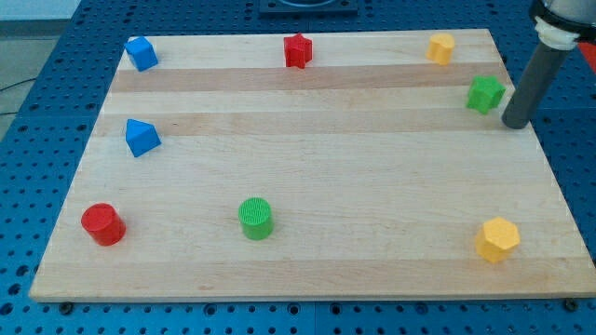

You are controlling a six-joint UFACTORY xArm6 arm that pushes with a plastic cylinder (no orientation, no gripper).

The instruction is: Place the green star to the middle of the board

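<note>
My tip (514, 124) sitting just beside green star (485, 94), at its 4 o'clock, on worktop (307, 158); no claw showing.

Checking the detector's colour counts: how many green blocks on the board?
2. The green star sits near the view's right edge, just left of my tip. The green cylinder sits near the view's bottom, left of centre. None look hidden.

Counter (307, 140), far right edge: green star (485, 94); my tip (514, 123) just beside it, on the view's right.
</note>
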